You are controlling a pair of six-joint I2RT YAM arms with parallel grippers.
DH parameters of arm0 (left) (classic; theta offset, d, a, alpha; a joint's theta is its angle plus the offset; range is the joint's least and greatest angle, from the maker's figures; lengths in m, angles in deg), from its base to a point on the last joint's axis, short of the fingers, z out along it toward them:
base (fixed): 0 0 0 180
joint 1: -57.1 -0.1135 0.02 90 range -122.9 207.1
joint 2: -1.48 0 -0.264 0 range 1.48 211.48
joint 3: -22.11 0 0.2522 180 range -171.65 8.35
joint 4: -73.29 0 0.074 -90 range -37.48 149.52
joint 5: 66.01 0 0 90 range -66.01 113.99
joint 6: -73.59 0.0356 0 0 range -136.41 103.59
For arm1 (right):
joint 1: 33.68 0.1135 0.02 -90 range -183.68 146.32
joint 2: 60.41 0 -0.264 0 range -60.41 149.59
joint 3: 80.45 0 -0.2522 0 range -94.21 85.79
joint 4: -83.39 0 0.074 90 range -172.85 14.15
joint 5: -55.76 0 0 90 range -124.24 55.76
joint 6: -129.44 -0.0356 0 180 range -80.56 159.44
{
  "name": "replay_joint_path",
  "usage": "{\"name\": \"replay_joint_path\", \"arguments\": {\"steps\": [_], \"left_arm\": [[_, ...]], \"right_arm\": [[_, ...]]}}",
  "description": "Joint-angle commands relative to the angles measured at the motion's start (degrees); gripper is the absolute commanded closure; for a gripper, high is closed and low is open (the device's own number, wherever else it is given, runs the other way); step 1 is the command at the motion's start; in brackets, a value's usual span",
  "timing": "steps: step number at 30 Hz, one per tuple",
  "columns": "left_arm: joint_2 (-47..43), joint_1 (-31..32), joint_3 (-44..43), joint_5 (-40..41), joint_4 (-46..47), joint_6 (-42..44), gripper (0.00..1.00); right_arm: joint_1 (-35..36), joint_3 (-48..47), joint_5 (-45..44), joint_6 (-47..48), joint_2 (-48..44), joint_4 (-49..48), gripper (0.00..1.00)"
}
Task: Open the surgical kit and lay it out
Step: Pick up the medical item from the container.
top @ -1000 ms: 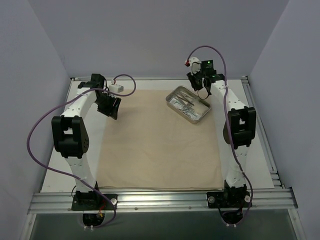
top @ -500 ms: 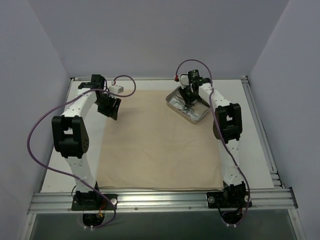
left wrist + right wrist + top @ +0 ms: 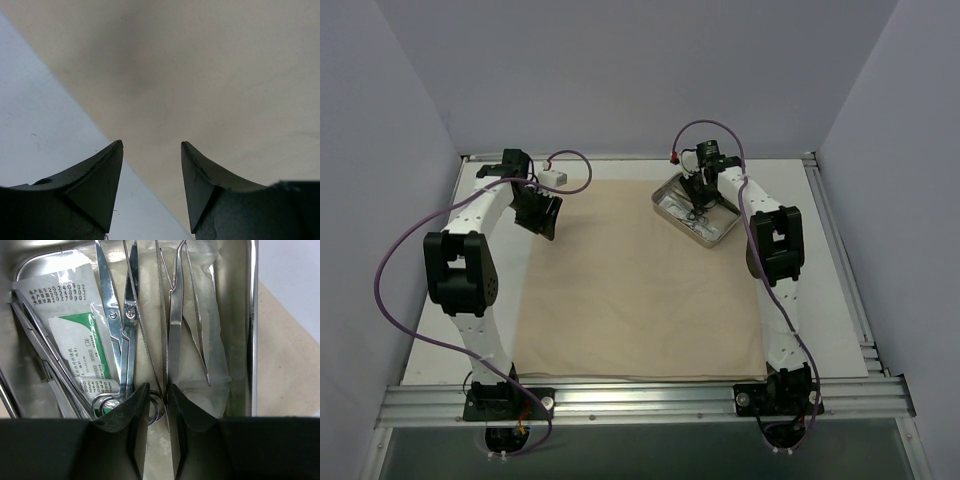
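Observation:
The beige cloth wrap [image 3: 640, 290] lies spread flat on the table. The shiny steel tray [image 3: 665, 202] sits on its far right corner. My right gripper [image 3: 698, 198] is down inside the tray. In the right wrist view its jaws [image 3: 157, 387] stand a narrow gap apart, straddling the end of the thin tweezers [image 3: 174, 330] and a ring of the ring-handled clamps [image 3: 125, 315]. A printed packet [image 3: 75, 325] lies at left and a clear packet [image 3: 215, 340] under the tweezers. My left gripper [image 3: 542, 220] is open and empty over the cloth's far left edge [image 3: 200, 75].
The tray wall [image 3: 252, 330] rises close on the right of my right fingers. A white block [image 3: 555, 176] with purple cable is mounted on the left arm's wrist. White table surface [image 3: 45, 135] shows beside the cloth. Grey walls enclose three sides.
My right gripper swung left and dropped into the tray, then settled slightly lower. The left arm has not moved.

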Motion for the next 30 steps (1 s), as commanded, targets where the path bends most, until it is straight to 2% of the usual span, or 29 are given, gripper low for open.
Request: {"name": "replay_joint_path", "arguments": {"steps": [1,8,12,30], "left_arm": [[-0.25,0.14,-0.1,-0.84,1.76,0.12,0.41],[-0.6,0.14,0.07,-0.75,1.67,0.48,0.41],[-0.95,0.14,0.07,-0.84,1.67,0.65,0.41],[-3.06,-0.12,1.39,-0.84,1.76,1.01,0.41]], "right_arm": [[-0.2,-0.65,-0.9,0.19,0.47,1.97,0.84],[-0.02,1.11,-1.16,2.03,-2.78,1.97,0.92],[0.33,1.81,-1.69,2.56,-4.8,1.88,0.99],[2.0,4.36,-5.46,0.8,-12.54,0.39,1.0]]}}
